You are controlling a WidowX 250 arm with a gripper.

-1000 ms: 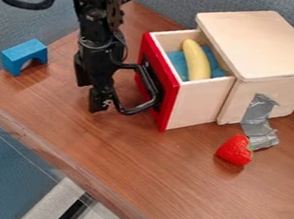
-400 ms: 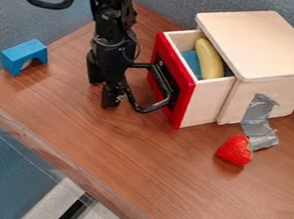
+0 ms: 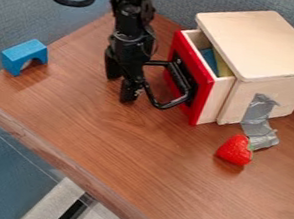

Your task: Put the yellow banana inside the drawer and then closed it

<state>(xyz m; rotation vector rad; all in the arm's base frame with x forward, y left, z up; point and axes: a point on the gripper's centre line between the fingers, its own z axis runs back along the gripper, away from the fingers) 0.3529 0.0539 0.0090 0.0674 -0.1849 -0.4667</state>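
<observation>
The black gripper (image 3: 121,89) hangs low over the table at the left of the drawer, its two fingers apart with nothing between them. One finger is up against the black handle (image 3: 171,104) on the drawer's red front. The drawer (image 3: 216,102) is partly out of the wooden box (image 3: 265,43). Inside it lies the yellow banana (image 3: 222,65), mostly hidden under the box's top, beside something blue (image 3: 209,59).
A red strawberry (image 3: 235,149) lies in front of the box, next to grey tape (image 3: 259,126) stuck to box and table. At the far left stands a blue arch block (image 3: 24,56). The table's edge (image 3: 56,157) runs along the lower left.
The gripper has moved right and slightly up in the view. The drawer has slid farther into the box, carrying the banana under the top. Block and strawberry have stayed put.
</observation>
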